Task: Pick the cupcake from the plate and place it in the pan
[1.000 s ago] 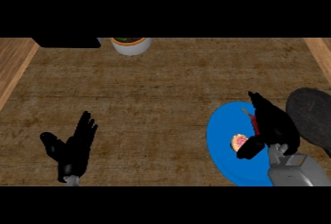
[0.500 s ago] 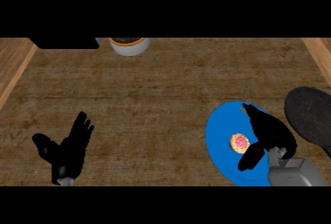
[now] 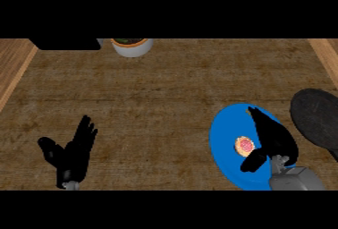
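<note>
Right hand hangs open over the blue plate at lower right, cupcake just beside its thumb, ungrasped — next, close round it and lift toward the dark pan at right.

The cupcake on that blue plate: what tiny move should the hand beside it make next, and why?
Probably curl the right hand around the cupcake. Its fingers look straight, lying over the blue plate just right of the cupcake, thumb below it, nothing held. The dark pan waits further right.
</note>
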`<action>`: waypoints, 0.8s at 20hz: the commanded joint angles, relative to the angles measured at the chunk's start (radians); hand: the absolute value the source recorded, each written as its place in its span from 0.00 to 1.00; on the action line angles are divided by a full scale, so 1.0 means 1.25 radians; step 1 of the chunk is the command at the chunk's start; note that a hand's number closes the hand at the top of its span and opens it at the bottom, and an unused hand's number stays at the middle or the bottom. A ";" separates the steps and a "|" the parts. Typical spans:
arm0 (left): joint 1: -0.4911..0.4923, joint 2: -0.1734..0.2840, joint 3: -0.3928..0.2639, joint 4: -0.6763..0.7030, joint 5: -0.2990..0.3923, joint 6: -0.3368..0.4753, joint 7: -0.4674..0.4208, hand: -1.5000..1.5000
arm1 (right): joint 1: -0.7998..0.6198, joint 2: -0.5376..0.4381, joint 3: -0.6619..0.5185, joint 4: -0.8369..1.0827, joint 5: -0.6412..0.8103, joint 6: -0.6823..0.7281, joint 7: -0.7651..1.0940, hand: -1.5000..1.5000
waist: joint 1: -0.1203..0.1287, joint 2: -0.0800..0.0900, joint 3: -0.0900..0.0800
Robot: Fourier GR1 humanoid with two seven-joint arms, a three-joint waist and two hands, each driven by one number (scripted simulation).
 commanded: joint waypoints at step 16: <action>0.026 -0.043 0.014 -0.055 -0.056 -0.004 0.041 0.50 | 0.006 0.026 0.006 0.215 0.133 -0.195 -0.263 1.00 | 0.003 0.000 0.000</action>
